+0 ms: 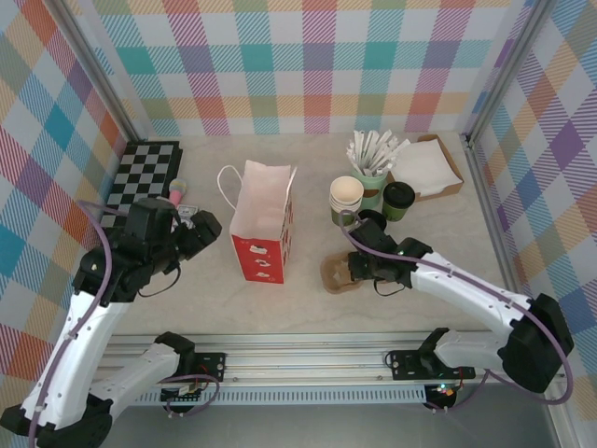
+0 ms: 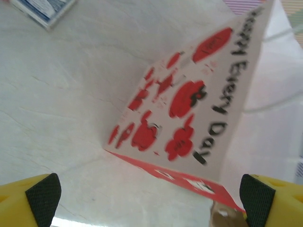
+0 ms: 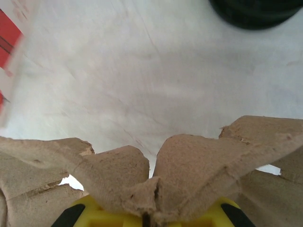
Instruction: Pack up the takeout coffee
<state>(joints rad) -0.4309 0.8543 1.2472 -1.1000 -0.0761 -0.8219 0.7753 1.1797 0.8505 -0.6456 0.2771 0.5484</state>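
The takeout coffee point(image 1: 398, 200), a dark-green cup with a black lid, stands upright at the back right beside the lidless green cups point(image 1: 346, 198). In front of it, my right gripper point(image 1: 354, 267) is shut on the rim of a brown moulded cardboard cup carrier point(image 1: 335, 274). In the right wrist view the carrier's pulp ridges point(image 3: 189, 165) rise straight out of the shut gripper point(image 3: 149, 220). A white and red paper bag point(image 1: 262, 224) stands open at the table's middle. My left gripper point(image 1: 200, 230) is open just left of the bag point(image 2: 189, 109), with its fingertips point(image 2: 43, 196) wide apart.
A mint cup of paper-wrapped sticks point(image 1: 373, 168) and a cardboard tray of napkins point(image 1: 451, 174) sit at the back right. A checkerboard point(image 1: 140, 175) lies at the back left, with small items next to it. A dark round thing point(image 3: 255, 10) sits beyond the carrier.
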